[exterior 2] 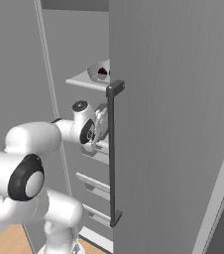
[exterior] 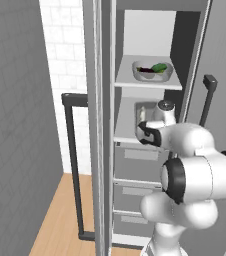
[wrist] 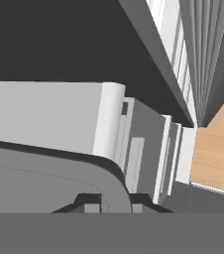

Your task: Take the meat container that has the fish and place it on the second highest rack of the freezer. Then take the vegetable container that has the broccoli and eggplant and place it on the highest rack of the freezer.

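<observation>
Right now the freezer (exterior: 150, 125) stands open, its white shelves above grey drawers (exterior: 140, 160), its door swung out with the long dark bar handle (exterior 2: 112, 154) in the right base view. The white arm (exterior: 195, 175) rises from the floor, bends at a bulky elbow and reaches forward and level toward the second shelf from the top, wrist tucked just at the shelf's front edge.

On that shelf lies the meat container (wrist: 49, 183), a dark-grey tray with a raised, rounded rim; in the hand view its corner sits right at the gripper (wrist: 111, 204), whose dark fingertips (wrist: 91, 203) straddle the rim. Whether they press on it or stand slightly apart I cannot tell. The fish is visible in the tray.

On the top shelf rests the pale vegetable bowl (exterior: 152, 70), holding the green broccoli (exterior: 159, 67) beside the dark purple eggplant (exterior: 146, 70).
</observation>
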